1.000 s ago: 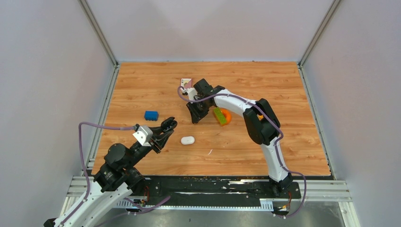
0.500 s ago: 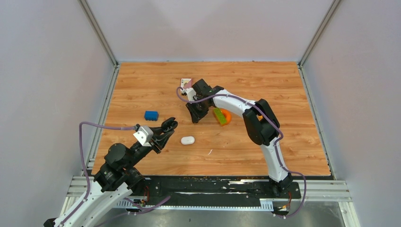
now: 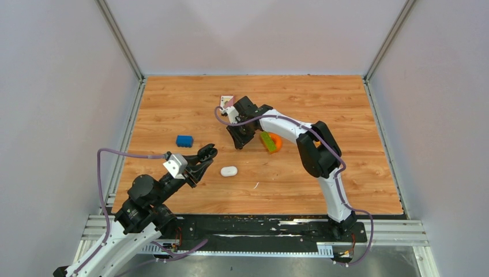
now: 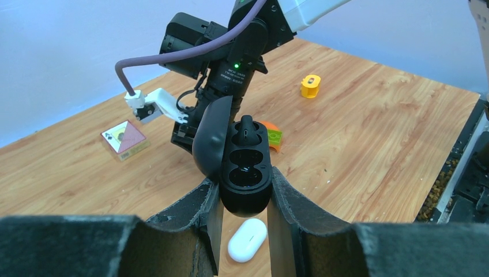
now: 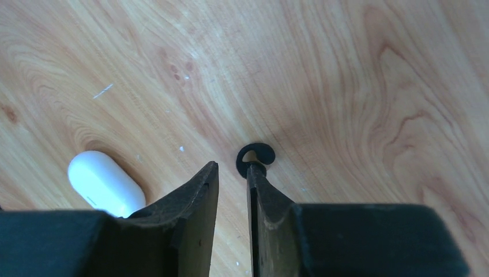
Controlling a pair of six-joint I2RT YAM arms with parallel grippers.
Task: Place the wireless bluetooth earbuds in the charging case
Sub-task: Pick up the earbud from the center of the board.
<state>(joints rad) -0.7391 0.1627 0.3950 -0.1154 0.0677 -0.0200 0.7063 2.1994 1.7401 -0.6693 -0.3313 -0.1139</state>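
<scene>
Your left jaws are clenched on the open black charging case [image 4: 245, 173], held above the counter [image 4: 357, 133]. Only the left wrist view shows you its wells, with what looks like a seated earbud [image 4: 247, 126] standing up at the far end. Only the right wrist view shows the loose earbud [image 5: 255, 157], black, lying on the wood at one fingertip of your right jaws. These stand slightly parted with nothing between them. From above, the arm hides that bud. The shut white case [image 3: 229, 171] lies just beside the right jaws.
</scene>
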